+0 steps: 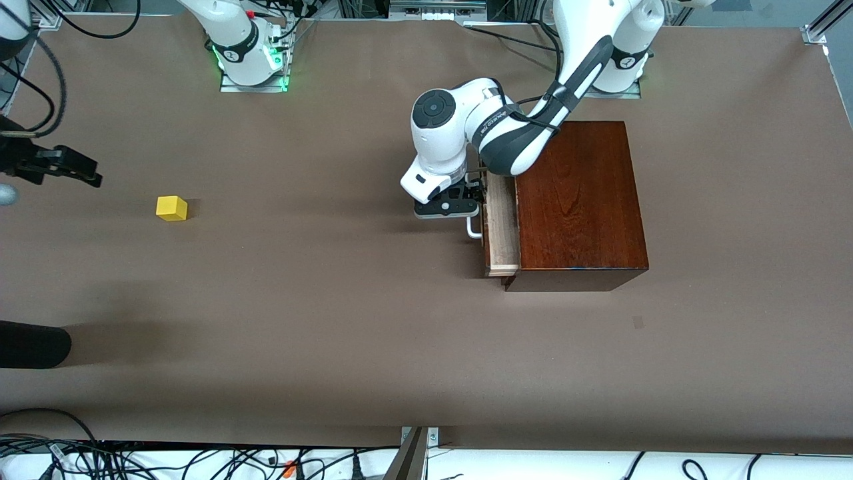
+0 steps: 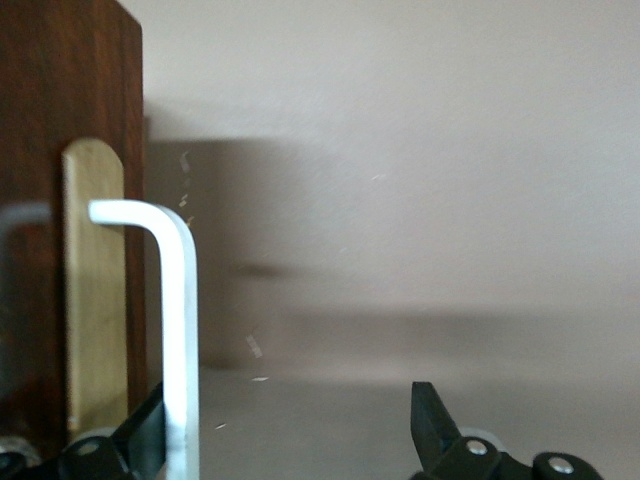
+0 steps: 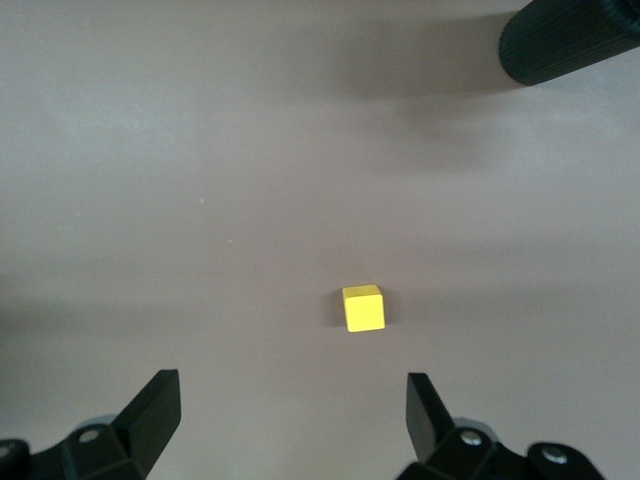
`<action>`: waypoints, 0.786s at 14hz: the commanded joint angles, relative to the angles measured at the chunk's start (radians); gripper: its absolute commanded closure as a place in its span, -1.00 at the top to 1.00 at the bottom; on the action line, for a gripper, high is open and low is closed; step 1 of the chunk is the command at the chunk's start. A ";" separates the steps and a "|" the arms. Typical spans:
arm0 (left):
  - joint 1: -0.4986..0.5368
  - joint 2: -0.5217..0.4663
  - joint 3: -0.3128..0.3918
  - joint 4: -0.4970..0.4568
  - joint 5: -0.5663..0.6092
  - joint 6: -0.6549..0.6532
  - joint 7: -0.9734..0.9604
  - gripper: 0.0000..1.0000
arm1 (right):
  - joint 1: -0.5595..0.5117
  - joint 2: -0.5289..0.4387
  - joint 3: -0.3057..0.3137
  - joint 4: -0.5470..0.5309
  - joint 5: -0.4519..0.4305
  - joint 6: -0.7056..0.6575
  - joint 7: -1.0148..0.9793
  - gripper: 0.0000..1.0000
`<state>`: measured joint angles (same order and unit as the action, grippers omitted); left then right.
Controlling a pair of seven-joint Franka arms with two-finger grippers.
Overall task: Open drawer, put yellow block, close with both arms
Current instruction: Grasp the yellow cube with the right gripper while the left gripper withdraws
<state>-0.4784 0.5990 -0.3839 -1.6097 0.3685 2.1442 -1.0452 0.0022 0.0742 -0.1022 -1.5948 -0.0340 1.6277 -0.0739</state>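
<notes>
The dark reddish-brown wooden box (image 1: pixel 578 200) stands toward the left arm's end of the table. Its pale-wood drawer (image 1: pixel 501 227) is pulled out a little. My left gripper (image 1: pixel 448 208) is at the white U-shaped handle (image 1: pixel 474 230). In the left wrist view the gripper (image 2: pixel 290 420) is open, and the handle (image 2: pixel 180 330) stands between the fingers, close against one of them. The yellow block (image 1: pixel 172 208) lies on the table toward the right arm's end. My right gripper (image 1: pixel 83 175) is open and empty above the table beside the block, which shows apart from it in the right wrist view (image 3: pixel 363 308).
A black cylinder (image 1: pixel 33 343) reaches in at the table's edge at the right arm's end, nearer to the front camera than the block; it also shows in the right wrist view (image 3: pixel 570 40). Brown table (image 1: pixel 320 300) spreads between block and box.
</notes>
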 commanded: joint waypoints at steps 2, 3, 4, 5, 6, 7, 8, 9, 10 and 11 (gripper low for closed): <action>-0.035 0.024 -0.001 0.059 -0.023 0.008 0.002 1.00 | -0.004 0.001 -0.074 -0.019 0.042 0.020 -0.108 1.00; -0.040 0.025 -0.001 0.059 -0.023 0.008 -0.009 1.00 | -0.004 -0.004 -0.089 -0.043 0.046 0.026 -0.125 1.00; -0.040 0.025 -0.001 0.059 -0.022 0.008 -0.013 1.00 | -0.004 -0.019 -0.096 -0.088 0.049 0.046 -0.129 1.00; -0.040 0.025 -0.001 0.059 -0.022 0.008 -0.012 1.00 | -0.004 -0.045 -0.096 -0.152 0.049 0.088 -0.129 1.00; -0.039 0.022 -0.001 0.062 -0.022 0.008 -0.007 1.00 | -0.004 -0.083 -0.096 -0.239 0.048 0.153 -0.130 1.00; -0.036 0.016 -0.001 0.069 -0.023 0.002 -0.004 1.00 | -0.004 -0.115 -0.096 -0.325 0.046 0.217 -0.132 1.00; -0.034 0.001 -0.001 0.071 -0.023 -0.012 -0.004 1.00 | -0.004 -0.144 -0.099 -0.411 0.046 0.289 -0.144 1.00; -0.029 -0.014 -0.003 0.074 -0.025 -0.041 -0.003 1.00 | -0.004 -0.158 -0.108 -0.480 0.046 0.357 -0.159 1.00; -0.028 -0.028 -0.003 0.083 -0.026 -0.073 -0.003 1.00 | -0.004 -0.160 -0.116 -0.526 0.046 0.404 -0.184 1.00; -0.028 -0.037 -0.003 0.094 -0.037 -0.116 -0.001 1.00 | -0.004 -0.156 -0.117 -0.569 0.046 0.458 -0.210 1.00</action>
<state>-0.5037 0.5932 -0.3867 -1.5424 0.3668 2.1084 -1.0504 0.0002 -0.0181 -0.2102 -2.0241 -0.0007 1.9821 -0.2267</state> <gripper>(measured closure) 0.000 0.000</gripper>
